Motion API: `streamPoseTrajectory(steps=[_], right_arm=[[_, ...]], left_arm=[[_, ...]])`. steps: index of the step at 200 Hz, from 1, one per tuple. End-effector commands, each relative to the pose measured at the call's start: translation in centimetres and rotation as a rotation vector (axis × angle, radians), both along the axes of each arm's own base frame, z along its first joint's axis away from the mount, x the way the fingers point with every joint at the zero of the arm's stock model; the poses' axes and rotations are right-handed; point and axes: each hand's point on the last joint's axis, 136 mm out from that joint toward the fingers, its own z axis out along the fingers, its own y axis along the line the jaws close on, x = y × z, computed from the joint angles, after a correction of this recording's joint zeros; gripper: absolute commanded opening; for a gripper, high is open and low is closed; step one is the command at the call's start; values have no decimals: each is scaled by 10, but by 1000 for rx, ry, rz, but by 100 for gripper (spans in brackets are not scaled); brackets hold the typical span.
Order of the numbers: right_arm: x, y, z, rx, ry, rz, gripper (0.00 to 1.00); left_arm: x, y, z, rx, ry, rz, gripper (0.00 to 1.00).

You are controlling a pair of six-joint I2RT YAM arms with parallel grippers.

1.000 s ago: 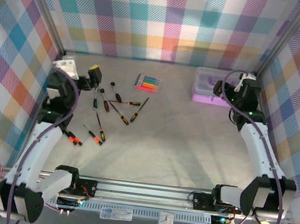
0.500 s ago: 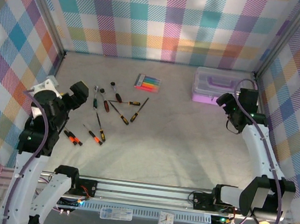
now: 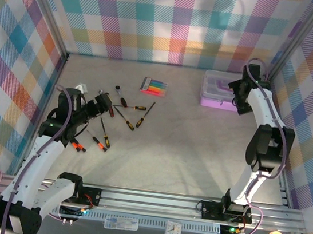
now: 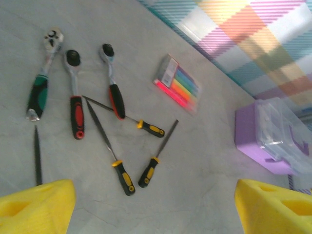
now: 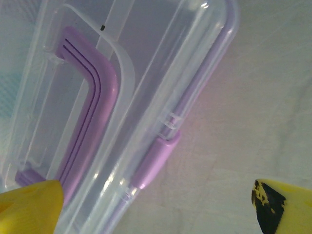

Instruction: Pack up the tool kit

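Your left gripper [image 3: 99,106] is swinging back over the screwdrivers [image 3: 128,116] on the surface, jaws apart but narrowing. Your right gripper [image 3: 237,92], jaws wide apart, is moving onto the tool kit box [image 3: 214,84] at the far right, so packing is likely starting. The right wrist view is showing its lid [image 5: 97,97] down, which the top view leaves unclear.

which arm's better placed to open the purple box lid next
Right. The right end effector hovers open at the tool kit box, latch in its wrist view; the left end effector is far off by the screwdrivers.
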Motion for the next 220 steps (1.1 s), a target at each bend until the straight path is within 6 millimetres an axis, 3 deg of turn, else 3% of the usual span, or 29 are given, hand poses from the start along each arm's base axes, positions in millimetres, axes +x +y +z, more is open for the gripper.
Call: streamPoseTrajectory(steps=[1,43,87,109,149,182,220], right_arm=[[-2,1,-7,75,71,-85,99],[21,9,-31,131,60,-72,99],[19,14,-62,164,86,-56,100],[26,10,-62,151,75,-37,97],[32,9,-43,137,17,13,88],[14,5,-42,106,17,35,85],[-3,-13,-42,51,34,67,86]], left_arm=[[0,-13,3,-25,-21,-50,84],[1,-17,-2,-23,-19,-70,85],[3,-20,-7,-35,0,-69,85],[4,-21,-7,-33,6,-70,84],[4,-20,-11,-28,23,-64,84],[5,-20,-12,-27,29,-56,83],[8,-23,-15,-27,45,-68,83]])
